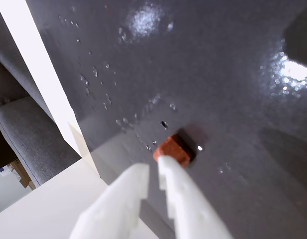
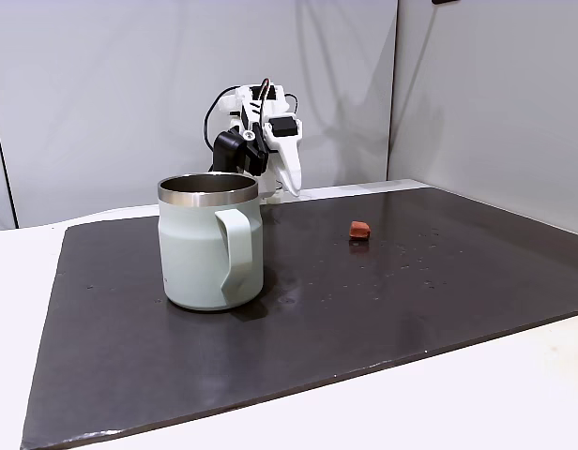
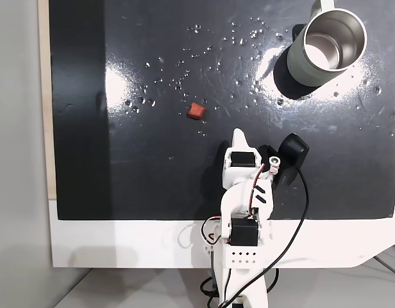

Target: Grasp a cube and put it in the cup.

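Currently the cube (image 3: pixel 196 111) is lying free on the dark mat (image 3: pixel 152 179), well apart from the cup (image 3: pixel 328 46). It is tiny, reddish-brown, round-edged, so it is risking a nudge or slip. The claw (image 1: pixel 152 172) is hovering short of it, fingers slightly apart, holding nothing.

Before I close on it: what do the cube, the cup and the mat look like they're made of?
The cube: matte reddish-brown, speckled in the wrist view, perhaps cork or rubber; unclear. The cup: pale mint matte coating outside, bare brushed steel rim and interior that reflect light. The mat: dark, smooth, glossy sheet with bright glare patches and droplet-like specks; probably plastic or coated board.
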Robot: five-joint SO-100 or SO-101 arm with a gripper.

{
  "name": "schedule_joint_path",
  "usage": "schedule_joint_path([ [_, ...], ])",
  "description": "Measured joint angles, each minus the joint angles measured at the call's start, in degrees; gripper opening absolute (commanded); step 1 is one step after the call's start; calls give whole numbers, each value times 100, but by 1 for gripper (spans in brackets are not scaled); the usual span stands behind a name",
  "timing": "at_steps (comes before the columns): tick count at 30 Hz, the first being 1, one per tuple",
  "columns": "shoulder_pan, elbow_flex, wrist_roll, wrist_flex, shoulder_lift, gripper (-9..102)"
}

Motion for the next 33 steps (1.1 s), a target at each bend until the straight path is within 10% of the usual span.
schedule_joint_path([
  [17,-193,-527,-88,264,-9,0],
  [33,-519,-6117,-967,2593,-4570,0],
])
